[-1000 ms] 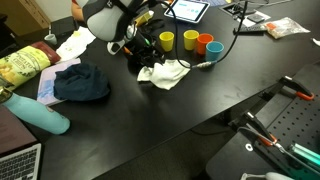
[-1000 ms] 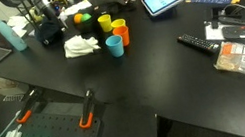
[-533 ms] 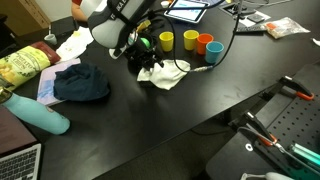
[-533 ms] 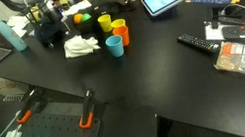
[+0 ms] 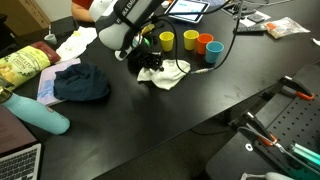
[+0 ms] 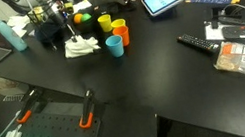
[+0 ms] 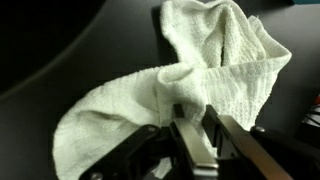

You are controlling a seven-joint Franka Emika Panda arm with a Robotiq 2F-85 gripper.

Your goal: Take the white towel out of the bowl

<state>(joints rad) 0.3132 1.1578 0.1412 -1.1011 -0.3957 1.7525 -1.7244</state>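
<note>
The gripper point(image 7: 200, 118) is down low over the black worktop point(image 5: 200, 100) and is nearly closed, its two dark fingers point(image 7: 228, 140) pinching a raised fold of the white towel point(image 7: 190, 85); in the wrist view the cloth bunches up between them and spreads away on both sides, one flap running off toward the top of the picture and a broader one drooping to the lower left. The rest of the towel lies crumpled on the bare tabletop, as both exterior views show point(image 5: 170, 72) point(image 6: 81, 47), in the part of the table nearer the edge where the tablet point(image 5: 188, 9) sits. The gripper point(image 5: 150, 64) meets the towel at the side facing away from the cups. Just beside the towel stands a cluster of cups: a yellow cup point(image 5: 166, 41), a second yellow cup point(image 5: 188, 38), an orange cup point(image 5: 204, 44) and a blue cup point(image 5: 215, 52), the blue one closest to the cloth in an exterior view point(image 6: 114, 45). Well apart from the towel, a dark blue cloth point(image 5: 80, 83) lies in a heap, and a teal bottle point(image 5: 38, 113) stands upright near the corner with the laptop point(image 5: 15, 162). A snack bag point(image 5: 22, 66) rests near that same side edge, and a remote control point(image 6: 199, 42) lies on the open stretch of the worktop
</note>
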